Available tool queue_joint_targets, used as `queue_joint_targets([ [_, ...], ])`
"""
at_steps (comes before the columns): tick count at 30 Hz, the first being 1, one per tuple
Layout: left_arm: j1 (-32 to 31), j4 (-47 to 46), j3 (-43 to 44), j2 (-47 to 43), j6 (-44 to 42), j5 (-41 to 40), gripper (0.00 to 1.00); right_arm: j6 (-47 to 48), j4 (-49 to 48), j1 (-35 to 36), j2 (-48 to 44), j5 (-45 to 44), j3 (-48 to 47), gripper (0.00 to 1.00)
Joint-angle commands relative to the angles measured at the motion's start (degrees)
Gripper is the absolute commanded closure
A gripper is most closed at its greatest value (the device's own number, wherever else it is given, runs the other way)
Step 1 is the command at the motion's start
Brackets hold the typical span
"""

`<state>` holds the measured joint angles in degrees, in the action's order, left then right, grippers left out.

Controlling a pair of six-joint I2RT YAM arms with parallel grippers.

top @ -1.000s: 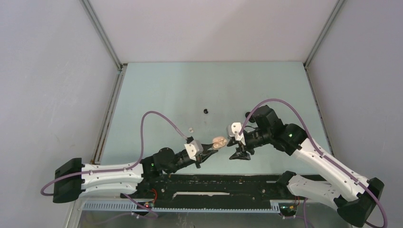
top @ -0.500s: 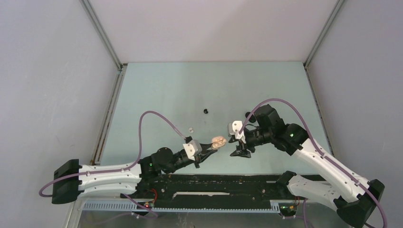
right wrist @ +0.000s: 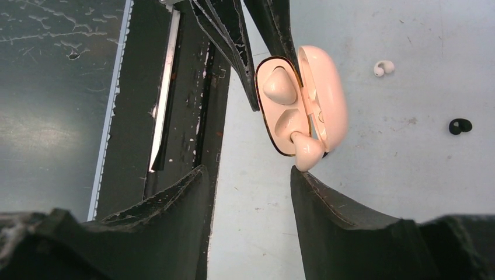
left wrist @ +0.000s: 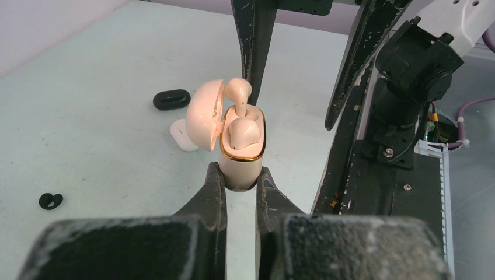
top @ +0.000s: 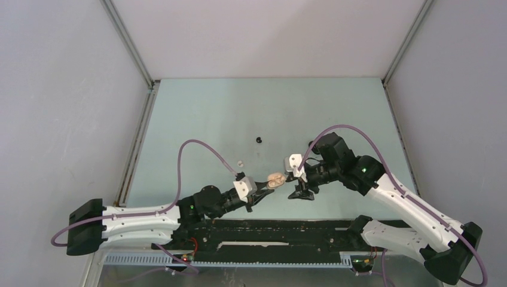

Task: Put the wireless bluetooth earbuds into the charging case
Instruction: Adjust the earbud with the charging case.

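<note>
Left end effector (left wrist: 240, 176) clamps case (left wrist: 241, 158) | right end effector (right wrist: 248, 172) agape, earbud (right wrist: 307, 150) touching fingertip (right wrist: 304, 182)

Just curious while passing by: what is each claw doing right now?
Left gripper: closed, holding the pink charging case.
Right gripper: open, holding nothing.

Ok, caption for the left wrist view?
Left gripper clamps the open pink case, one earbud seated, second earbud propped at its slot.
</note>
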<state>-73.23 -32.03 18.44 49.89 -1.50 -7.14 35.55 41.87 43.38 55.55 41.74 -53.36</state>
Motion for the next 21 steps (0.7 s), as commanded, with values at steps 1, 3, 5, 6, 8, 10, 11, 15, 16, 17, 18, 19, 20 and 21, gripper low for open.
queue_joint_targets([
  [1, -0.33, -2.50, 2.37, 0.59, 0.09, 0.39, 1.00, 0.83, -0.39, 0.31, -0.31, -0.14, -2.36, 0.44],
  [3, -0.33, -2.51, 2.47, 0.90, 0.16, 0.21, 1.00, 0.71, -0.55, 0.42, -0.44, -0.04, -2.36, 0.43],
  [5, -0.29, -2.46, 2.57, 1.09, 0.23, 0.04, 1.00, 0.64, -0.52, 0.62, -0.52, 0.49, -2.36, 0.44],
  [6, -0.28, -2.44, 2.65, 1.18, 0.27, -0.05, 1.00, 0.68, -0.43, 0.66, -0.53, 0.68, -2.36, 0.44],
  [8, -0.33, -2.47, 2.66, 1.35, 0.40, -0.09, 1.00, 0.83, -0.02, 0.83, -0.53, 0.80, -2.36, 0.44],
  [10, -0.28, -2.47, 2.74, 1.43, 0.43, -0.26, 1.00, 1.16, 0.37, 0.98, -0.53, 0.85, -2.36, 0.44],
  [11, -0.28, -2.49, 2.74, 1.50, 0.43, -0.30, 1.00, 1.18, 0.47, 1.09, -0.53, 1.01, -2.36, 0.44],
  [15, -0.32, -2.55, 2.96, 1.76, 0.44, -0.42, 1.00, 1.23, 0.67, 1.71, -0.17, 1.72, -2.36, 0.44],
  [16, -0.28, -2.59, 3.00, 1.78, 0.30, -0.42, 1.00, 1.31, 0.87, 1.90, -0.03, 1.81, -2.36, 0.45],
  [17, -0.27, -2.61, 3.07, 1.87, 0.31, -0.42, 1.00, 1.40, 1.02, 2.01, 0.08, 2.04, -2.31, 0.45],
  [18, -0.30, -2.55, 3.09, 1.88, 0.25, -0.42, 1.00, 1.68, 1.39, 2.01, 0.02, 2.25, -2.35, 0.45],
  [19, -0.33, -2.46, 3.16, 1.80, 0.17, -0.42, 1.00, 2.01, 2.07, 2.01, -0.19, 2.30, -2.36, 0.45],
  [20, -0.28, -2.16, 3.23, 1.67, 0.10, -0.42, 1.00, 2.22, 2.58, 2.01, -0.59, 2.14, -2.36, 0.46],
  [21, -0.30, -1.75, 3.27, 1.44, 0.02, -0.49, 1.00, 2.68, 3.54, 1.87, -1.04, 1.86, -2.40, 0.46],
])
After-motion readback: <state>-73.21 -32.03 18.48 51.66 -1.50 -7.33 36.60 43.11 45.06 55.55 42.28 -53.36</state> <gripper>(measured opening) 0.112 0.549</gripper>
